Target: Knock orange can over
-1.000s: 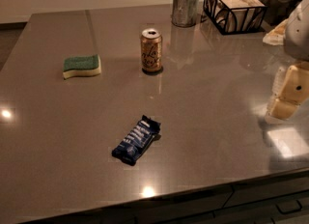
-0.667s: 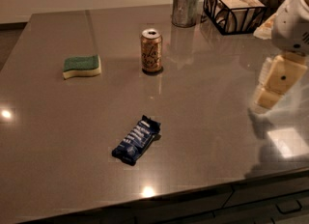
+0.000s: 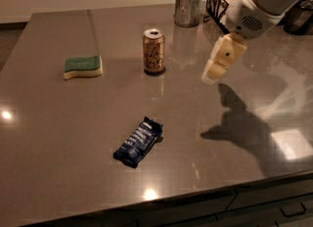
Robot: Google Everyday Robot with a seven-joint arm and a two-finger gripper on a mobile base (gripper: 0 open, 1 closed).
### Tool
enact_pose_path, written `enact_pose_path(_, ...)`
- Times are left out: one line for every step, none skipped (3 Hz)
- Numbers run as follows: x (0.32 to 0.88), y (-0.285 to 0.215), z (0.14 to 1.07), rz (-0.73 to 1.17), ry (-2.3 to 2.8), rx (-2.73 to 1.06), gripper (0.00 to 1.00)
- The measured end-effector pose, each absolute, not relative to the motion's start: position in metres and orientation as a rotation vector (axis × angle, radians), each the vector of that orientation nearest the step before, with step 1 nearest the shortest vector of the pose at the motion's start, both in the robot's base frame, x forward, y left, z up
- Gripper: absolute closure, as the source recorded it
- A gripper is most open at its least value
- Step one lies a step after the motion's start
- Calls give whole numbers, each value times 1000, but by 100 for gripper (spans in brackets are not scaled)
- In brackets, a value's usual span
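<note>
The orange can [image 3: 153,50] stands upright on the grey table [image 3: 58,123], a little back of the middle. It is orange-gold with dark script and a silver top. My gripper [image 3: 213,78] hangs from the white arm at the upper right, above the table and to the right of the can, well apart from it. It holds nothing that I can see.
A green and cream sponge [image 3: 83,67] lies left of the can. A dark blue snack packet [image 3: 138,141] lies nearer the front. A grey metal cup [image 3: 188,3] with white fluffy contents and a dark wire basket [image 3: 221,1] stand at the back.
My arm and gripper have swung in from the right edge leftward, closer to the can. The can, sponge and packet have not moved.
</note>
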State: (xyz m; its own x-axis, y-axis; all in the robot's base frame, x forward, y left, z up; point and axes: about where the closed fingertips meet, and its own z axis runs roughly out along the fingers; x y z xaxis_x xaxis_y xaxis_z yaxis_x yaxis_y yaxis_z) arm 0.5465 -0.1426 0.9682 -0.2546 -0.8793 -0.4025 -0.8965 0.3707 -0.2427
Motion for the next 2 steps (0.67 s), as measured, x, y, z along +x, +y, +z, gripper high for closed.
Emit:
enact_pose_path(594, -115, 962, 94, 2155, -1421, 0)
enact_pose_path(632, -91, 954, 142, 2148, -1323, 0)
